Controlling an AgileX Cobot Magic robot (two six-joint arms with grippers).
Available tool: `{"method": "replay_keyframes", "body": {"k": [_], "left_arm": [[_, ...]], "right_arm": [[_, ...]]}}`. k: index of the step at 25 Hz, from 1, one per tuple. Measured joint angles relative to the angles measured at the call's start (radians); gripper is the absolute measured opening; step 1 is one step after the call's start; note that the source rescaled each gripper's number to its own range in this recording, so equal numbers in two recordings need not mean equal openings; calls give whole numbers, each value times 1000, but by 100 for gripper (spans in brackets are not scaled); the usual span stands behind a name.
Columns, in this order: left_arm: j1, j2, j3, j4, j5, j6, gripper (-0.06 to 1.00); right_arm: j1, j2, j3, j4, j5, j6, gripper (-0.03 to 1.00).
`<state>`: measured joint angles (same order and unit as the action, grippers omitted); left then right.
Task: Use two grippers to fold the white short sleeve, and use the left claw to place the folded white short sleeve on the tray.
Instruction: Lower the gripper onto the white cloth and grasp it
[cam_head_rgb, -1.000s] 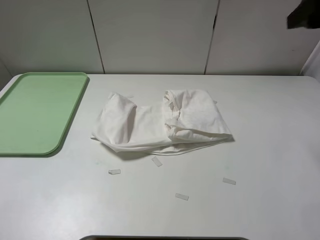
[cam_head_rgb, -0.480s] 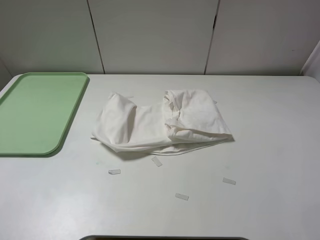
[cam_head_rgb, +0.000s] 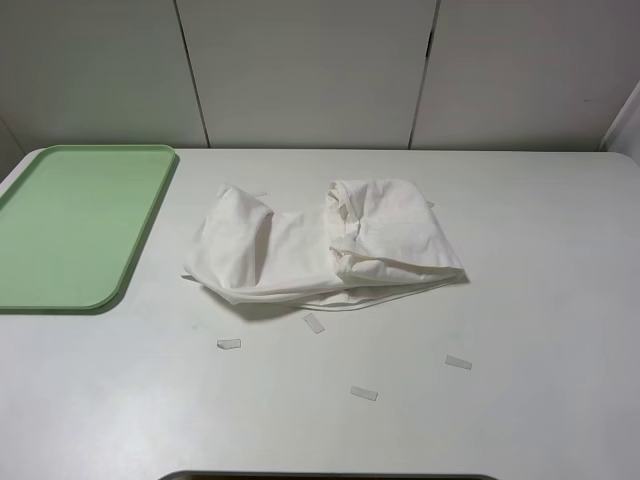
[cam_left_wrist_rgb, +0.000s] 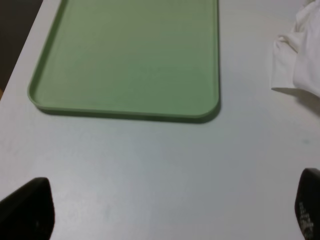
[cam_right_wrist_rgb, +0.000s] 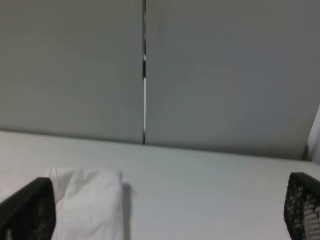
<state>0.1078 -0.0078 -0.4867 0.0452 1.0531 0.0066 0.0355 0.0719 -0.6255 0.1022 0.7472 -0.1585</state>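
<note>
Garment: crumpled soft white cotton T-shirt (cam_head_rgb: 325, 250) heaped mid white bench (cam_head_rgb: 540, 330), apart from flat light-green plastic tray (cam_head_rgb: 70, 225) | Hands: black left hand (cam_left_wrist_rgb: 167, 210), black right hand (cam_right_wrist_rgb: 162, 207) both spread apart, empty (outside overhead view) | Advice: grip opposite outer edges, spread flat before folding.

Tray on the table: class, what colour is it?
The tray is plain light green, clearest in the left wrist view.
</note>
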Motion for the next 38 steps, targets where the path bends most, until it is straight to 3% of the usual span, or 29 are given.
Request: {"method": "replay_keyframes", "body": {"k": [20,26,38], "left_arm": [[0,0,0,0,0,0,96],[0,0,0,0,0,0,96],[-15,0,0,0,0,0,96]], "right_arm": [[6,-78,116,19,137,67,100],[6,-78,112,7,302,118,100],[6,-78,112,-33,315,123,100]]}}
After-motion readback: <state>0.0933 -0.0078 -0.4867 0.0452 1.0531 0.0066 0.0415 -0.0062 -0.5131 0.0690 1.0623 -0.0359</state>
